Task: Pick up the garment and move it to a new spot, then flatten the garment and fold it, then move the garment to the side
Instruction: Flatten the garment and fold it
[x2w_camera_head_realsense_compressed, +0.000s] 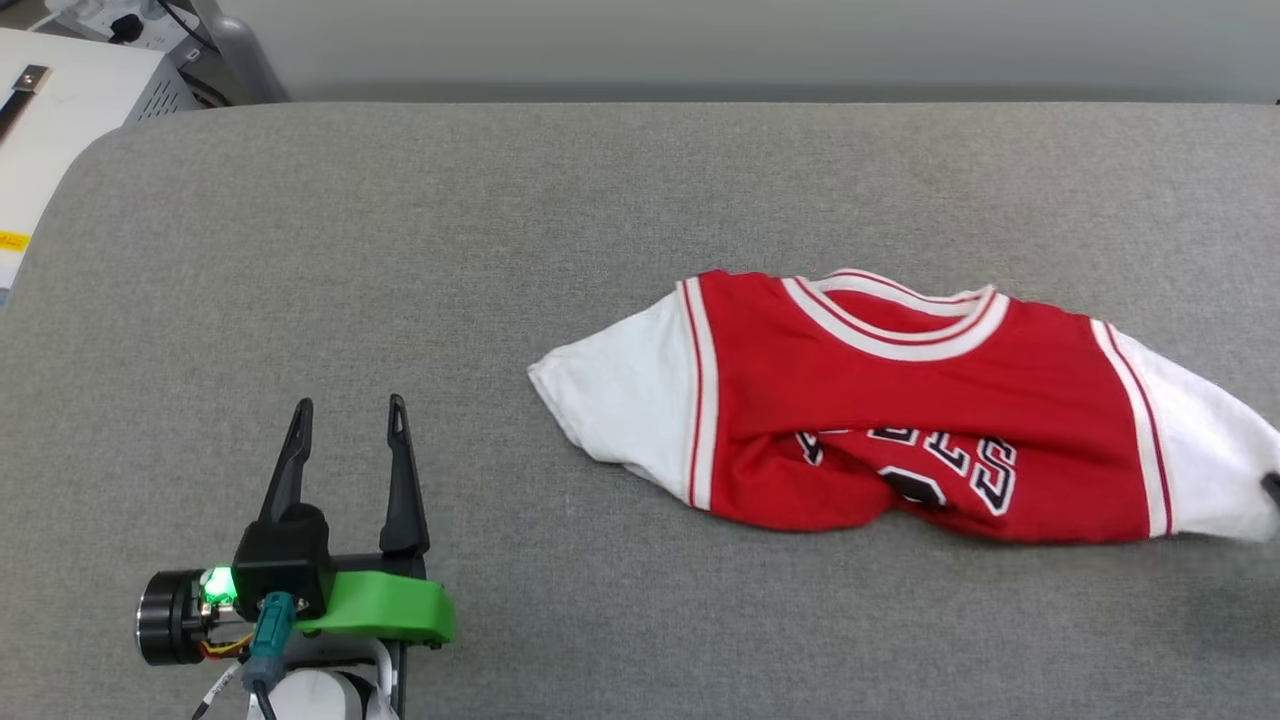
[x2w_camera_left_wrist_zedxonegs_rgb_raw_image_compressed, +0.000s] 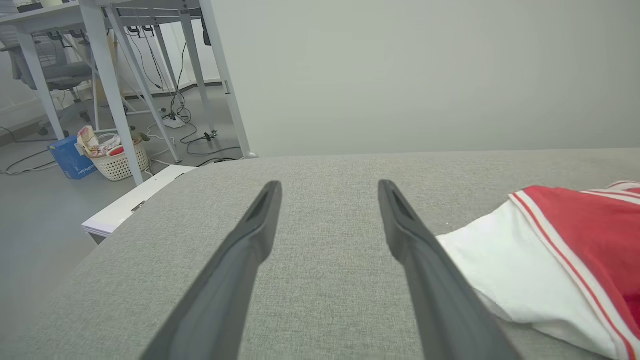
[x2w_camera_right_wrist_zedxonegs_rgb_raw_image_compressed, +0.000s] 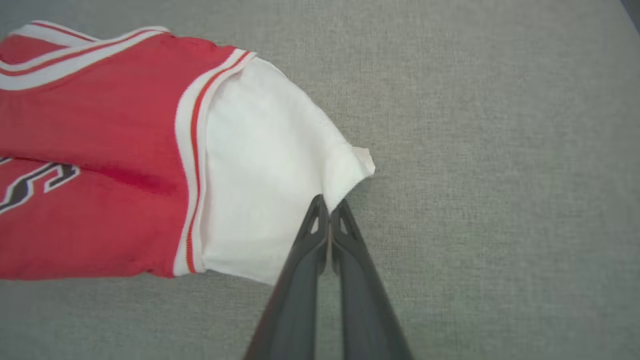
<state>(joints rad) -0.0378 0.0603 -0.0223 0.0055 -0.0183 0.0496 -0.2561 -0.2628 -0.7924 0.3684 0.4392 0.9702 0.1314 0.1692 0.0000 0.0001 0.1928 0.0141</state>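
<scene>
Pinching, with the right pincer (x2w_camera_right_wrist_zedxonegs_rgb_raw_image_compressed: 329, 212) and its two long dark fingers pressed flat together, the outer hem of the white short sleeve (x2w_camera_right_wrist_zedxonegs_rgb_raw_image_compressed: 270, 165) on the red jersey T-shirt (x2w_camera_right_wrist_zedxonegs_rgb_raw_image_compressed: 100, 150) with striped trim and black lettering. Reads as a real hold, judging by the cloth drawn into a notch right at the tips. Gripping there probably because a loose sleeve end offers a thin edge to catch and a handle for lifting or dragging the whole shirt.

Moving outward: finding the red jersey T-shirt (x2w_camera_head_realsense_compressed: 870, 400) front-up but rumpled on the right half of the grey fabric-covered tabletop (x2w_camera_head_realsense_compressed: 400, 250). Collar toward the far side, lower body bunched under so that the lettering buckles.

Keeping the left pincer (x2w_camera_head_realsense_compressed: 348, 412) well apart on the left, fingers spread wide above bare tabletop. Seen along the left pincer (x2w_camera_left_wrist_zedxonegs_rgb_raw_image_compressed: 330, 200), near the other white sleeve (x2w_camera_left_wrist_zedxonegs_rgb_raw_image_compressed: 500, 270) without touching it. Likely parked ready to take that side once the shirt needs stretching flat.

Judging the pick-up as only begun: only the sleeve end raised a little, nothing flattened or folded yet.
</scene>
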